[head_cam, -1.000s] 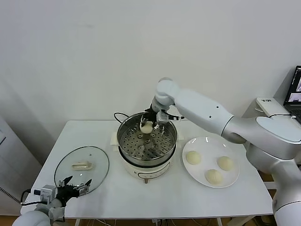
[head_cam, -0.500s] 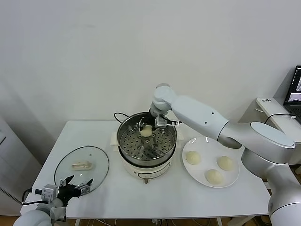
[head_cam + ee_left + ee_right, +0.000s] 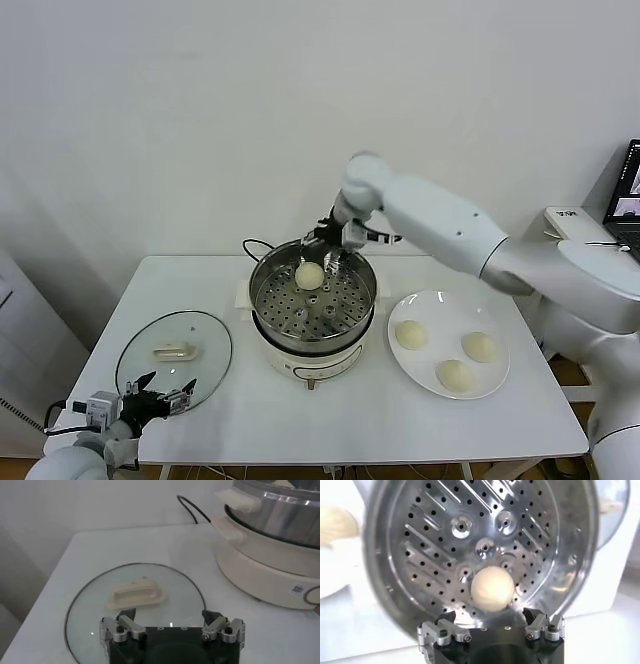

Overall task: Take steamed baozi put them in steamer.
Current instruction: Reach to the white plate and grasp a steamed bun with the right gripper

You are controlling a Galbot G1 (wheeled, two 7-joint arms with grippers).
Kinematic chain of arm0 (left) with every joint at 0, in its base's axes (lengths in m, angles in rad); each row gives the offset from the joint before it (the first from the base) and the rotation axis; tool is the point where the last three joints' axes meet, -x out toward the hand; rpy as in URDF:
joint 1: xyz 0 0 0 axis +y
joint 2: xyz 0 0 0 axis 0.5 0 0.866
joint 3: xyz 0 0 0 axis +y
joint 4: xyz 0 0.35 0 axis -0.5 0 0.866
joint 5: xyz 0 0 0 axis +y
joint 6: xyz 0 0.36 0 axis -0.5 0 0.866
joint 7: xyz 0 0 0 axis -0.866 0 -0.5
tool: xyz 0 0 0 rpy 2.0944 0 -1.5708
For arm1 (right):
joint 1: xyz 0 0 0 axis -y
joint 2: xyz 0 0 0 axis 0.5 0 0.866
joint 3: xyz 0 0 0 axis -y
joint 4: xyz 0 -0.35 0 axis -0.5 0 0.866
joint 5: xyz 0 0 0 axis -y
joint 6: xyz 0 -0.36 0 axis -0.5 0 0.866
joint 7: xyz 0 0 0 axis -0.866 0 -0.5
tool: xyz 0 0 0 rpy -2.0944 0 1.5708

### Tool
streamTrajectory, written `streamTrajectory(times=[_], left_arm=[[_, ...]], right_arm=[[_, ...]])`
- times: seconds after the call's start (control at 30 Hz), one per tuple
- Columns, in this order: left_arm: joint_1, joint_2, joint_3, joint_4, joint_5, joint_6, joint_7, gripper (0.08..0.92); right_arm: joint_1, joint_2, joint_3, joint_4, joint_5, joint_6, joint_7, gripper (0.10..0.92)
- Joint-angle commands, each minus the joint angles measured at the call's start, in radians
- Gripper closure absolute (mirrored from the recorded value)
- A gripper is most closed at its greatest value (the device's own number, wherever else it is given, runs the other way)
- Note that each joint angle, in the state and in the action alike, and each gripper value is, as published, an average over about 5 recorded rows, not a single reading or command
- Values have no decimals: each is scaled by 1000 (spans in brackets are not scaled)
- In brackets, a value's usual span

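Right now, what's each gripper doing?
Left gripper: open, empty, by the glass lid.
Right gripper: open, empty, above the baozi.

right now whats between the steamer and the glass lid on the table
Only bare white table lies between the steamer and the glass lid; the head view shows it, the left wrist view too.

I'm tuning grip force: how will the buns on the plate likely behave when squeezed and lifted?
The three buns on the plate look smooth and puffy, so probably soft, light and easily dented. Their domed shape suggests they sit steady, though a push may slide them across the glossy plate.
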Motion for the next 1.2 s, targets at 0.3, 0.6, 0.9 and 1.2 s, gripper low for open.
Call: streamTrajectory(times=[0.3,0.6,0.9,1.2], left_arm=[[-4,8,-1,-7,-15,5,0,177],[-4,6,-4,-9,-17,5,0,177],[-2,3,-4,-12,-17,6,0,177],[0,0,-4,-13,-17,6,0,177]], right_arm=[[175,-276,-370,-18,786,-623,-193,203],[87,-308,-370,-23,836,-692,-192,203],[-23,-295,-346,-46,820,-711,-191,203],[-113,-256,-306,-108,771,-710,-183,203]])
